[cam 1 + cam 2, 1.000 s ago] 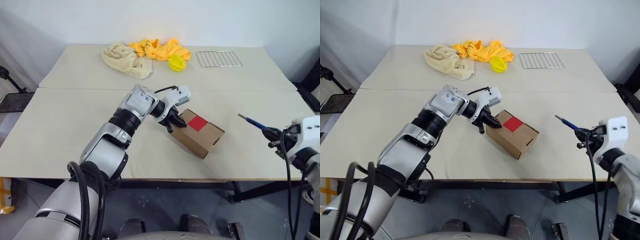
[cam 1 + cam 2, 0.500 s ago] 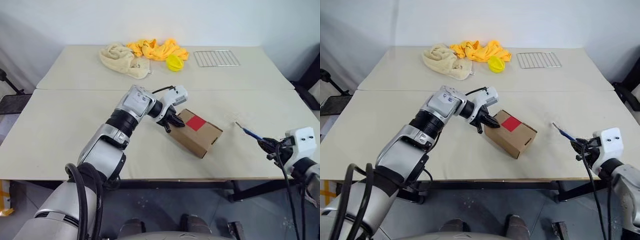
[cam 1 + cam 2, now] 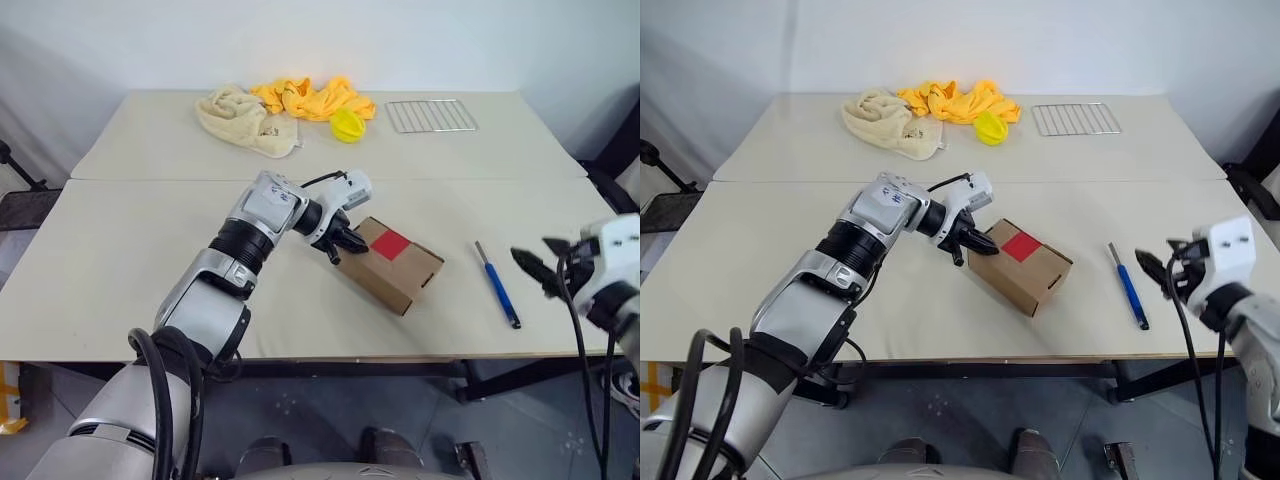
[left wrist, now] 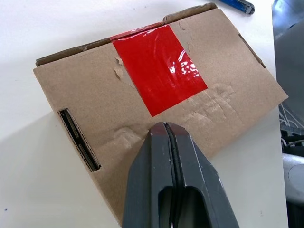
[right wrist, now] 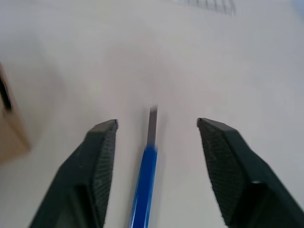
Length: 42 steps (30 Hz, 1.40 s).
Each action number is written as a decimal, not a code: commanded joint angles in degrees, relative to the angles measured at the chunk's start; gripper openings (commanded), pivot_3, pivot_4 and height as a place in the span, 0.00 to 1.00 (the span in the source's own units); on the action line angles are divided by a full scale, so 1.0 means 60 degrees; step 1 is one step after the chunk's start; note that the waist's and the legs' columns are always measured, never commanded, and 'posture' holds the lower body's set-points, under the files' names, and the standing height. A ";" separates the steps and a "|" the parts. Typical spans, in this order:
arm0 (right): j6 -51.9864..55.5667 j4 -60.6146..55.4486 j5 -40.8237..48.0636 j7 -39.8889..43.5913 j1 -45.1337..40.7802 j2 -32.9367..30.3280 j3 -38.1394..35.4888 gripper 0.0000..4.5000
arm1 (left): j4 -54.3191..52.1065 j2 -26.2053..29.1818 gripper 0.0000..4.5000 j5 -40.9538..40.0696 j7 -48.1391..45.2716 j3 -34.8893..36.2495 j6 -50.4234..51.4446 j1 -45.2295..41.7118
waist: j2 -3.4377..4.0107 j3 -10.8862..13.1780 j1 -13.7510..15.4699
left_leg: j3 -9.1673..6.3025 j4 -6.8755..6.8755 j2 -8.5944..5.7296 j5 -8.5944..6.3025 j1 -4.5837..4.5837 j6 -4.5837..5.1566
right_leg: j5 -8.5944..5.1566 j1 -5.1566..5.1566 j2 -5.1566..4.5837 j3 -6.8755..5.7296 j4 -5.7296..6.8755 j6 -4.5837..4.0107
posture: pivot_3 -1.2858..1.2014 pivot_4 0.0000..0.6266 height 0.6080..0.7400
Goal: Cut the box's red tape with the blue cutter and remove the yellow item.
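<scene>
The brown box [image 3: 398,270] lies near the table's middle, with the red tape [image 3: 392,244] on its top face. My left gripper [image 3: 345,244] is shut, and its tips [image 4: 165,127] rest on the box top just beside the red tape [image 4: 159,66]. The blue cutter [image 3: 497,284] lies flat on the table to the right of the box, held by nothing. My right gripper [image 3: 538,257] hangs open to the right of the cutter, a little above the table. In the right wrist view the cutter [image 5: 145,178] lies between the spread fingers [image 5: 102,166]. The yellow item is in view.
At the back of the table lie a beige towel [image 3: 240,115], a yellow-orange cloth [image 3: 310,98], a lemon-yellow ball [image 3: 347,124] and a wire rack [image 3: 431,115]. The table's front edge [image 3: 420,355] runs just below the box and the cutter.
My right gripper has opened and let go of the blue cutter, which now lies on the table. That gripper has risen. The left gripper has stayed on the box.
</scene>
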 commanded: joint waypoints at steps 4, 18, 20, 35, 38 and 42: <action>-0.0207 0.2044 -0.0387 0.1314 -0.2920 -0.0669 0.2512 0.56 | -0.0550 0.0947 0.00 -0.0407 0.0202 0.0987 0.0986 -0.0260 | 0.0011 0.0040 -0.0176 | 0.0014 -0.0004 -0.0002 0.0002 -0.0023 0.0002 | 0.0002 -0.0038 0.0003 0.0021 0.0005 0.0003 | 0.52 0.24 1.00; -0.1433 0.5438 -0.1640 0.3217 -0.5481 -0.0533 0.4888 0.01 | -0.2977 0.2321 0.00 -0.1096 0.0718 0.1635 0.2899 0.0270 | 0.0038 0.0139 -0.0256 | 0.0048 -0.0165 -0.0018 0.0017 -0.0041 -0.0025 | 0.0016 -0.0088 0.0006 -0.0049 -0.0122 0.0039 | 0.52 0.24 1.00; -0.1283 0.5889 -0.1971 0.3453 -0.5804 -0.0552 0.5324 0.09 | -0.3540 0.2511 0.00 -0.1218 0.0703 0.1517 0.3277 0.0629 | 0.0039 0.0139 -0.0307 | 0.0047 -0.0169 -0.0016 0.0018 -0.0035 -0.0026 | 0.0016 -0.0089 0.0007 -0.0055 -0.0122 0.0039 | 0.52 0.24 1.00; -0.3009 0.8475 -0.3268 0.3670 -0.7052 0.0292 0.5950 0.95 | -0.6121 0.3356 0.00 -0.2268 0.0838 0.0803 0.5079 0.2238 | 0.0044 0.0143 -0.0493 | 0.0047 -0.0153 -0.0013 0.0021 -0.0025 -0.0033 | 0.0016 -0.0087 0.0005 -0.0049 -0.0099 0.0039 | 0.52 0.24 1.00; -0.3060 0.8634 -0.3428 0.3496 -0.7195 0.0626 0.6014 0.74 | -0.6413 0.3314 0.00 -0.2505 0.0884 0.0615 0.5290 0.2406 | 0.0044 0.0143 -0.0502 | 0.0045 -0.0149 -0.0013 0.0021 -0.0027 -0.0033 | 0.0016 -0.0086 0.0005 -0.0048 -0.0099 0.0039 | 0.52 0.24 1.00; -0.3116 0.8792 -0.3555 0.3599 -0.7358 0.0943 0.6054 0.42 | -0.6729 0.3350 0.00 -0.2785 0.0901 0.0327 0.5491 0.2558 | 0.0045 0.0143 -0.0542 | 0.0046 -0.0152 -0.0013 0.0024 -0.0022 -0.0038 | 0.0016 -0.0090 0.0006 -0.0047 -0.0091 0.0038 | 0.52 0.24 1.00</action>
